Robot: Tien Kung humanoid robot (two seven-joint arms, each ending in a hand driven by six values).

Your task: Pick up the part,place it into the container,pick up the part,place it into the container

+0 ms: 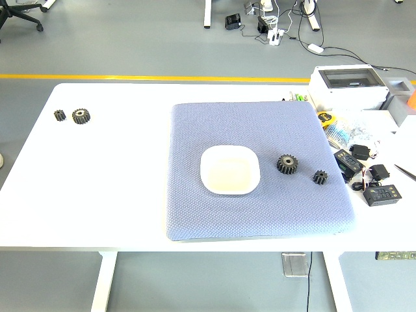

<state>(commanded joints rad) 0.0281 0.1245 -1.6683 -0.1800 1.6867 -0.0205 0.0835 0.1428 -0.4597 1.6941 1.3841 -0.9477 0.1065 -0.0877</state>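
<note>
Head view looks down on a white table [123, 195] with neither robot hand anywhere in sight, so how their fingers stand cannot be told. Far out at ten o'clock from the table's middle, two dark gears lie on the bare tabletop: a small gear [60, 115] and, just beside it to the right, a medium gear [80, 116]. A blue-grey padded mat [253, 123] covers the middle and right of the table. Near the mat's centre sits a white square container [229, 170] with rounded corners, nothing inside it. At three o'clock from the container, close but apart from it, lies a large dark gear [287, 164]; a smaller dark gear [320, 177] lies a little further right, near the mat's right edge. Beyond that edge, black electronic modules [380, 194] and wires clutter the tabletop, with a white box [348, 88] at one o'clock.
</note>
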